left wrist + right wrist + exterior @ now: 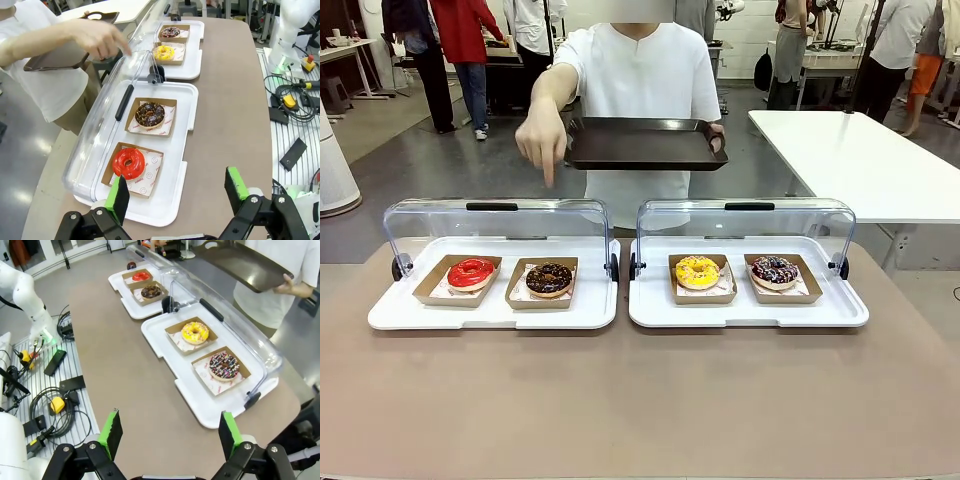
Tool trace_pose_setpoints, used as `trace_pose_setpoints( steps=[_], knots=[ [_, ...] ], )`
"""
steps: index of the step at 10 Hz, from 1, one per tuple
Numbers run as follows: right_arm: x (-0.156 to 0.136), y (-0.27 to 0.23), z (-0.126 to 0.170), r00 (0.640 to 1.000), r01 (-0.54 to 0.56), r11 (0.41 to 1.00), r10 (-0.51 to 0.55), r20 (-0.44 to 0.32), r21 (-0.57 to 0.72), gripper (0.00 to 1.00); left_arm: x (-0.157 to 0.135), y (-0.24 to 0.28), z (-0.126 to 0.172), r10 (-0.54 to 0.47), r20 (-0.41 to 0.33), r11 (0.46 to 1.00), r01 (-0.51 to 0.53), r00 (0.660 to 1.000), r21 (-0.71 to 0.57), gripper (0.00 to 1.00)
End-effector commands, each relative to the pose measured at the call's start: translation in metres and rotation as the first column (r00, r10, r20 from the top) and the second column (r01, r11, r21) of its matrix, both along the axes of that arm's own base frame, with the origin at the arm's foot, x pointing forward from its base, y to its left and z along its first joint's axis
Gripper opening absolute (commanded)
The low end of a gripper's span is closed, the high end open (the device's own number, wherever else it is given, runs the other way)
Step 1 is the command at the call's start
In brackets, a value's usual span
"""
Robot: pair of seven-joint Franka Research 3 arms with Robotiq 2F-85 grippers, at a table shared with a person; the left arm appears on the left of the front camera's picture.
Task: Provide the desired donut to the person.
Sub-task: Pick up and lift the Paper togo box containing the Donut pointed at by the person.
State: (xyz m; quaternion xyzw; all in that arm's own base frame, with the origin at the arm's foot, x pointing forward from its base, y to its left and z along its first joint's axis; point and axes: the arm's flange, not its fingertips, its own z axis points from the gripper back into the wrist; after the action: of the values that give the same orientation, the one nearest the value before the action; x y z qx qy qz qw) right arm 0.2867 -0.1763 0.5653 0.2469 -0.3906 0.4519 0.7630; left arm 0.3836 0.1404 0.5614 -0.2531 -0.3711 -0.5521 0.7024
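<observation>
The person in a white shirt stands at the far side holding a dark tray in one hand. The other hand points a finger down over the left display, above the chocolate donut. A red glazed donut lies beside it. The right display holds a yellow donut and a dark sprinkled donut. My left gripper is open, short of the red donut. My right gripper is open over bare table.
Each pair of donuts sits in cardboard trays on a white display tray with its clear lid swung open toward the person. Cables and boxes lie beside the table. A white table stands at the back right.
</observation>
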Motion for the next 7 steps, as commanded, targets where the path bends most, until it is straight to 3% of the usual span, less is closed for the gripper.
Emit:
trace_pose_setpoints(
  steps=[1,7],
  knots=[
    [0.001,0.0001,-0.0002,1.0,-0.01,1.0,0.01,0.008,0.009,1.0,-0.0008,0.0005,-0.0005,-0.005,-0.002,1.0,0.005,1.0,0.006,1.0],
    [0.001,0.0001,-0.0002,1.0,-0.01,1.0,0.01,0.008,0.009,1.0,-0.0008,0.0005,-0.0005,-0.005,-0.002,1.0,0.005,1.0,0.006,1.0]
  ],
)
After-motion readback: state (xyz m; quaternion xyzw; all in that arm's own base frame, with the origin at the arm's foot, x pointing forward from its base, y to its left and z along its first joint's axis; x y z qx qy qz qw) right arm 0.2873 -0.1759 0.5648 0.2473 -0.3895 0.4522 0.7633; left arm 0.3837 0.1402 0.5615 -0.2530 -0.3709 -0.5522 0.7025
